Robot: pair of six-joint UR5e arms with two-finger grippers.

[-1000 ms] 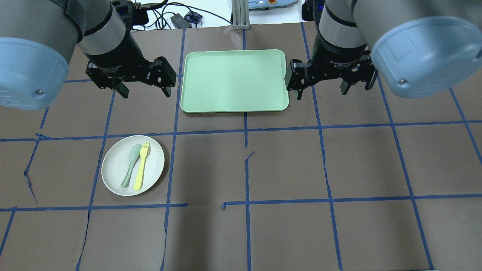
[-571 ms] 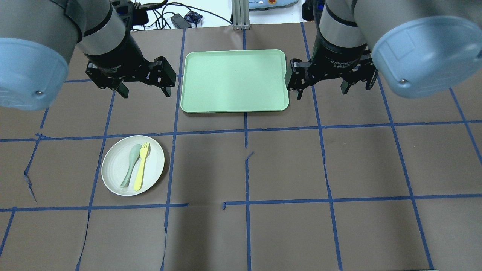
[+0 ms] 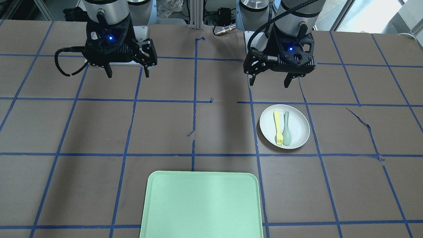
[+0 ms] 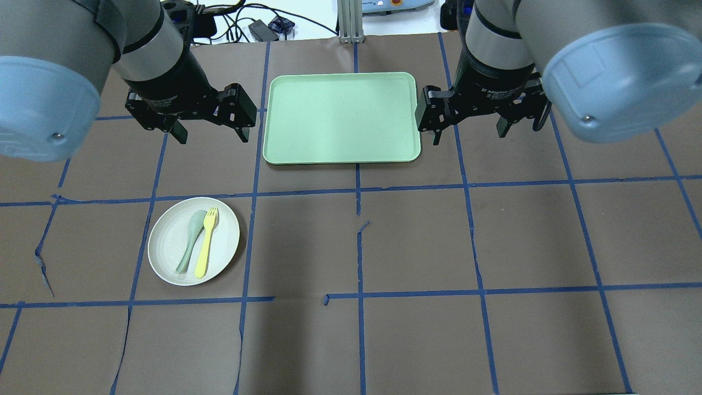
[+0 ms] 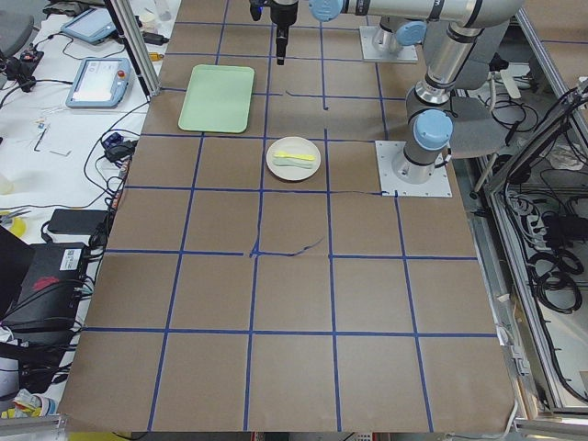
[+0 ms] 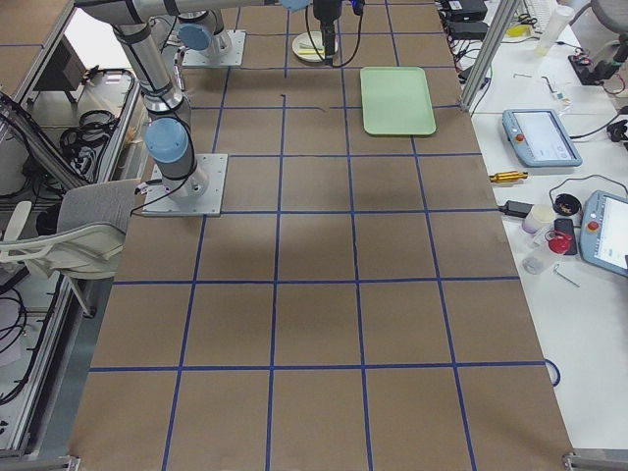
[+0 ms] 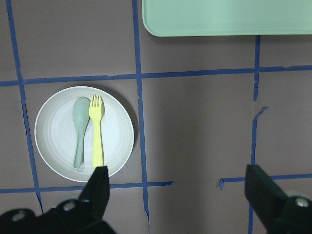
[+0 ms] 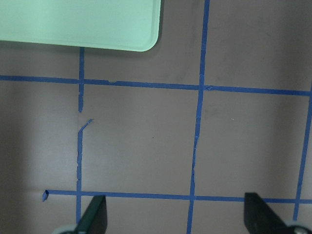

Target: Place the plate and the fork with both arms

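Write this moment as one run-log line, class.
left hand: open, empty | right hand: open, empty | plate: on table, left side | fork: on plate beside spoon | tray: on table

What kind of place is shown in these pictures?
Most likely a robotics lab. A left arm and a right arm are bolted to a table covered in brown paper with a blue tape grid. A control tablet and loose cables lie beside it.
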